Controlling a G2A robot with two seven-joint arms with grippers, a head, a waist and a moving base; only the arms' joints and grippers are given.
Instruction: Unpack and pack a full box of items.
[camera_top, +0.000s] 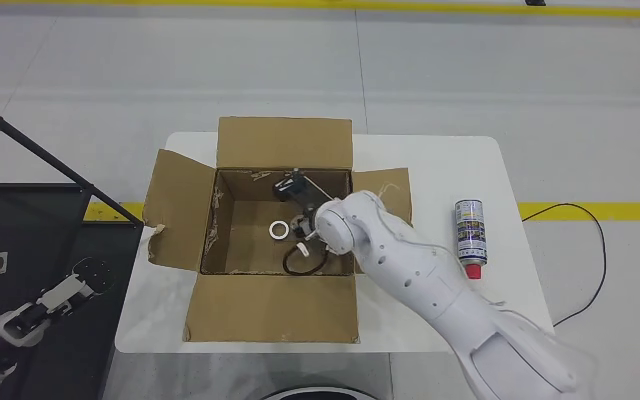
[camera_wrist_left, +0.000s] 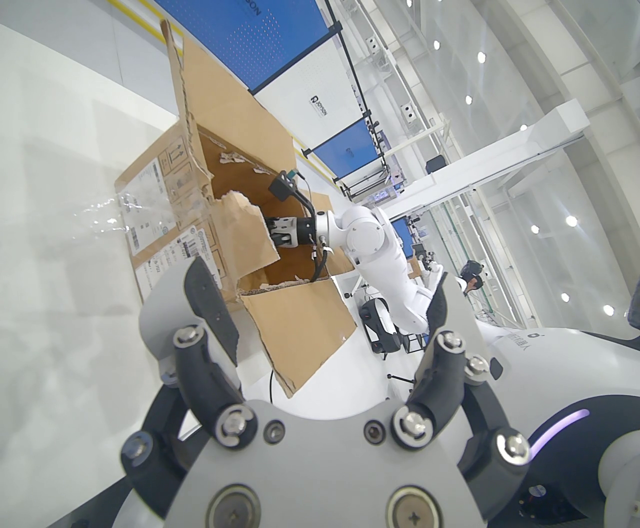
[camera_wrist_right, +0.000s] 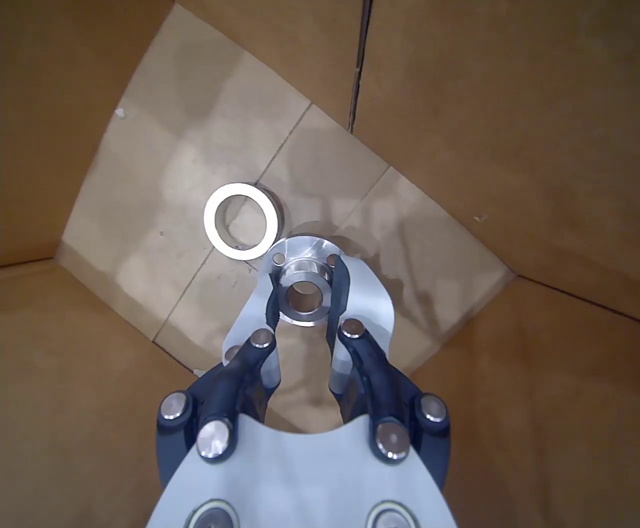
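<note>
Inside the open cardboard box (camera_top: 285, 140) on the white tabletop (camera_top: 430, 160), the right tool (camera_wrist_right: 306, 295) clamps a metal flanged bushing (camera_wrist_right: 305, 305) just beside a white ring (camera_wrist_right: 210, 222). The left tool (camera_wrist_left: 322, 285), off the tabletop, is spread wide. A spray can (camera_top: 469, 237) lies right of the box, and grey floor (camera_top: 120, 80) with yellow lines surrounds.

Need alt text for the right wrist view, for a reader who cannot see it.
The right end effector is shut on the raised collar of a flanged metal hub inside a cardboard box. A metal ring lies flat on the box floor close beside the hub; whether the two touch cannot be told.
</note>
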